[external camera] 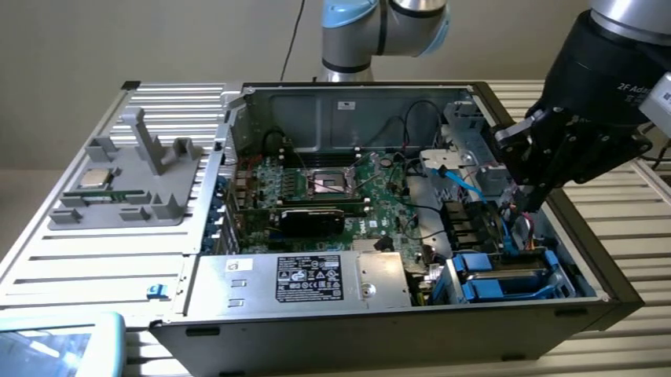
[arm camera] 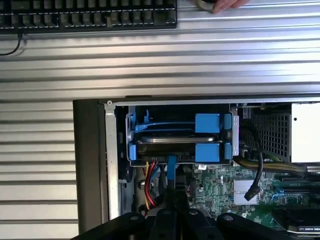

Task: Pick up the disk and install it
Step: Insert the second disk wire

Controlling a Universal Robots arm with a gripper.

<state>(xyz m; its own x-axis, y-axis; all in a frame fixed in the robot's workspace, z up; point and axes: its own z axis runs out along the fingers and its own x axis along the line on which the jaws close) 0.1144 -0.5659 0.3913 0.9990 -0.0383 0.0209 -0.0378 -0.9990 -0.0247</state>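
Disk (external camera: 505, 275) in blue carrier is seated in the drive bay at 4 o'clock of the open computer case (external camera: 314, 102). Gripper (external camera: 532, 206) is hung above it, fingers (arm camera: 172, 212) clenched, nothing held. Keyboard (arm camera: 87, 14) is seen on tabletop (arm camera: 200, 55).

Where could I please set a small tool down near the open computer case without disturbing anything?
The ribbed table is bare between the grey fixture and the case. In the wrist view, another bare strip lies between the keyboard and the case. Inside it is crowded: motherboard, cables, power supply, blue disk bay below the end effector.
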